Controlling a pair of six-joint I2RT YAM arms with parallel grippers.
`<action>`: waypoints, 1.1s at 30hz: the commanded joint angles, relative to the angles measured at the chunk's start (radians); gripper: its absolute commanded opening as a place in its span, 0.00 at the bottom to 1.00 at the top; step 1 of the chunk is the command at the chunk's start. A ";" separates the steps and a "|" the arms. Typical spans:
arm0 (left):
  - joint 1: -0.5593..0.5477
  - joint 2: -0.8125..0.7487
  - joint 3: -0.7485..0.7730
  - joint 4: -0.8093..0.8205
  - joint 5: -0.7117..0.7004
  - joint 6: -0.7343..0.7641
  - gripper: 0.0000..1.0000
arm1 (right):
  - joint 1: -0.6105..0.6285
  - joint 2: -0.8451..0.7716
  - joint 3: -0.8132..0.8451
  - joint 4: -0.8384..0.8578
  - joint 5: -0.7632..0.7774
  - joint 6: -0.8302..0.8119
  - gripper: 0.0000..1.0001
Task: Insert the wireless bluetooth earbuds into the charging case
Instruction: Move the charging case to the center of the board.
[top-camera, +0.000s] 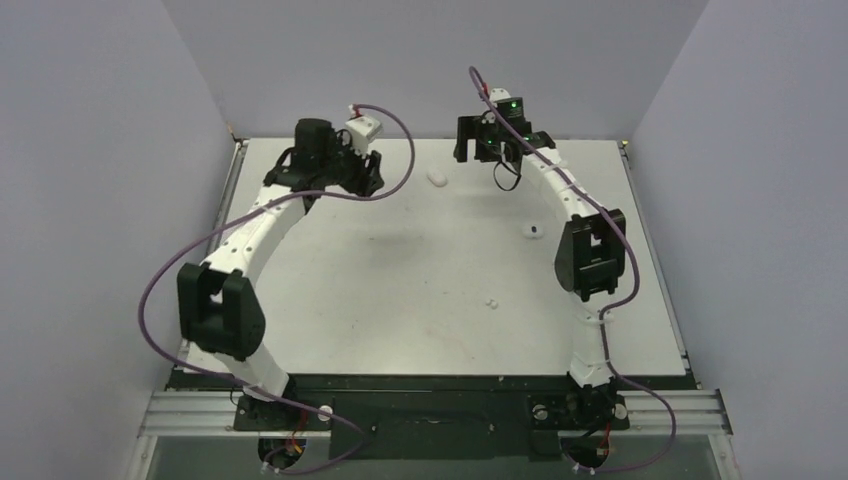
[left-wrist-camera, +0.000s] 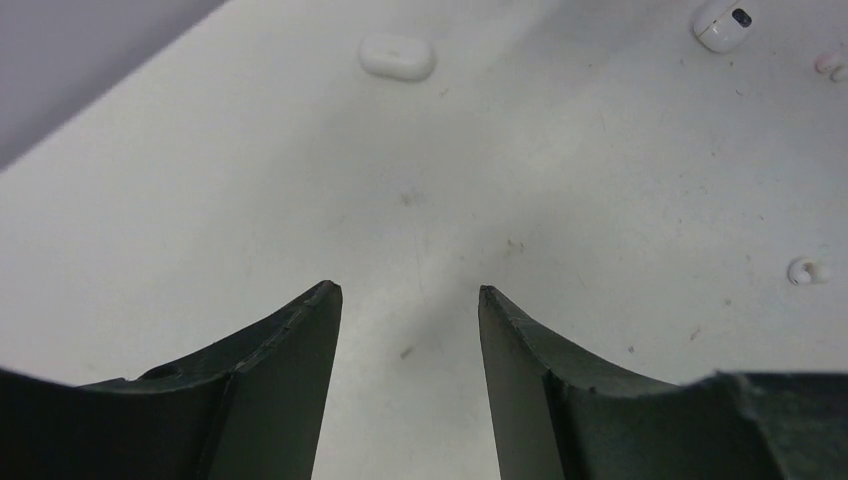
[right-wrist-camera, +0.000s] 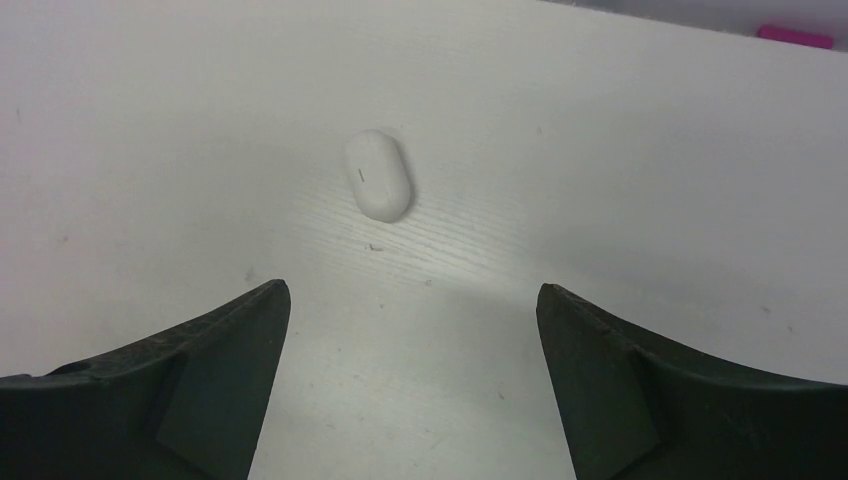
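Charging case (top-camera: 436, 178) lies flat on the white table (top-camera: 400, 300) with its lid shut, near the far edge, between the two grippers and touching neither. Left gripper (left-wrist-camera: 408, 290): fingers (left-wrist-camera: 290, 350) spread with a moderate gap, nothing between them, only bare tabletop showing in the gap. In the left wrist view the case sits well ahead of the fingertips, a little left of centre. Right gripper (right-wrist-camera: 413, 288): fingers (right-wrist-camera: 220, 350) spread wider and also holding nothing. In the right wrist view the case rests ahead of the tips, nearer the left-hand finger, long axis pointing roughly away from the camera. One rounded object, nearly as big as the case, white with a dark spot, lies loose on the table, well apart from the case and close beside the right arm's elbow. Small white bits (top-camera: 490, 302) lie nearer the middle of the table, apart from both that object and the case. Whether these bits are earbuds or ear tips cannot be told.
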 joint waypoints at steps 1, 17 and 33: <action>-0.082 0.249 0.342 -0.106 0.089 0.221 0.51 | -0.043 -0.165 -0.075 0.030 0.005 0.062 0.90; -0.212 1.024 1.120 0.165 -0.239 -0.372 0.51 | -0.059 -0.407 -0.421 -0.021 0.078 0.067 0.90; -0.306 1.125 1.116 0.241 -0.868 -0.546 0.51 | -0.057 -0.574 -0.584 -0.036 0.077 0.081 0.90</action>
